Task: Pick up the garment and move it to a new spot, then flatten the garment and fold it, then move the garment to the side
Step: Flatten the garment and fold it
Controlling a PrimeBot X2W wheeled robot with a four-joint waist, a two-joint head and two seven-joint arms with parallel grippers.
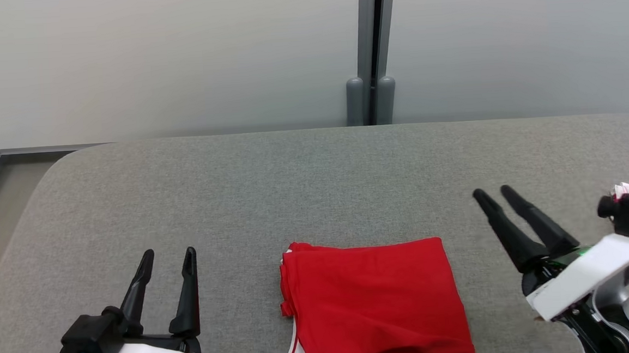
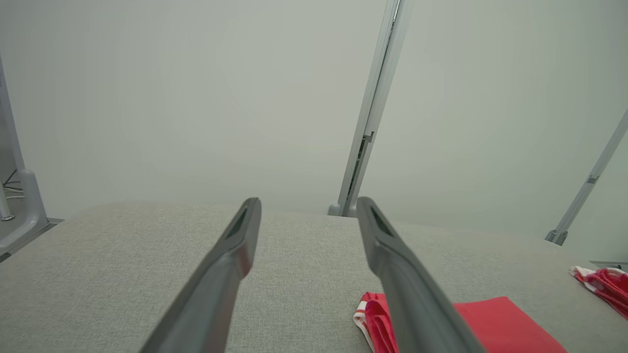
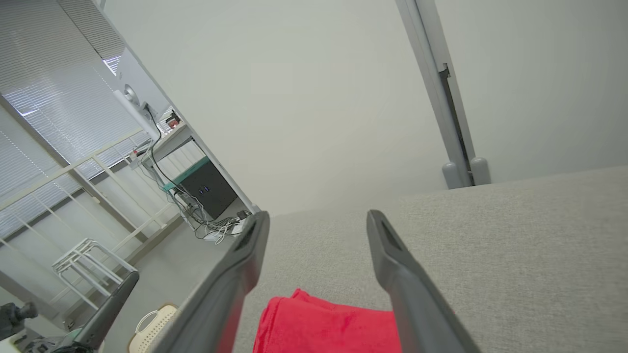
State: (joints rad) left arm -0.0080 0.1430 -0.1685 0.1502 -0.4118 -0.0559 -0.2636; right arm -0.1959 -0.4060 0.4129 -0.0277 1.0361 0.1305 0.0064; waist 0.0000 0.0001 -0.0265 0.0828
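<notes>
Saw red garment (image 1: 374, 304) folded flat on grey tabletop (image 1: 293, 188), near its front edge, between left pincer (image 1: 168, 253) and right pincer (image 1: 493, 190), both spread apart and empty; judged folding done, only the sideways move left

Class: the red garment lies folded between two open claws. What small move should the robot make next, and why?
Probably bring the right claw to the garment's right edge and close on it. The garment lies folded on the table; that claw and the left claw are open and empty, so only moving it aside seems left. A second garment at the far right hints at that side.
</notes>
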